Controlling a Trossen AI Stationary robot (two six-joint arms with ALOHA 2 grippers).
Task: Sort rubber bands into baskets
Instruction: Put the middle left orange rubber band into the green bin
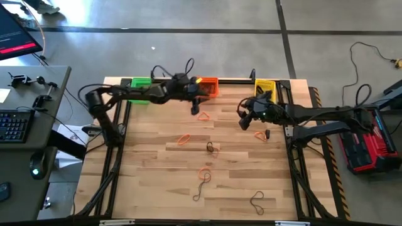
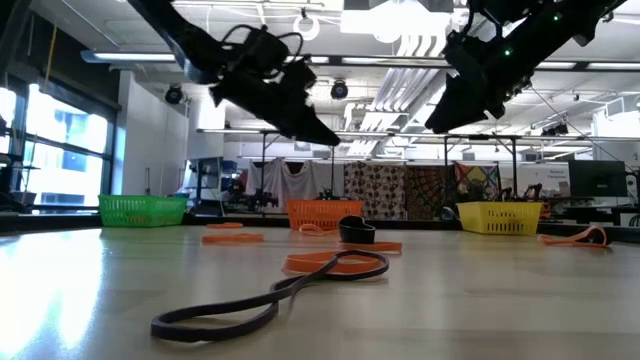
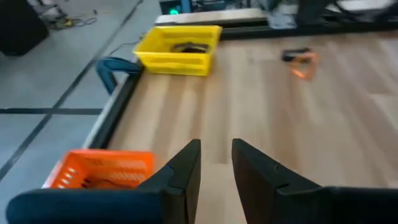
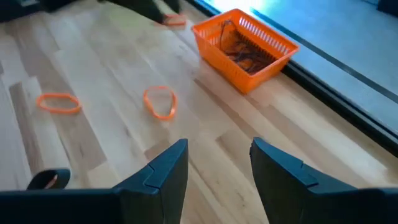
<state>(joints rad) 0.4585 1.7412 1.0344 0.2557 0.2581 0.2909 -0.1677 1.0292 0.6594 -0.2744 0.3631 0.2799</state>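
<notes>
Pale wood-plank desk, 3 plastic mesh baskets along far edge, green, orange, yellow, thin floppy rubber bands scattered on desk, left claw beside orange basket, narrowly parted, empty, right claw wide, empty.

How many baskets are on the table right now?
3, all along the far edge: green basket left, orange basket middle, yellow basket right, partly behind the right arm.
</notes>
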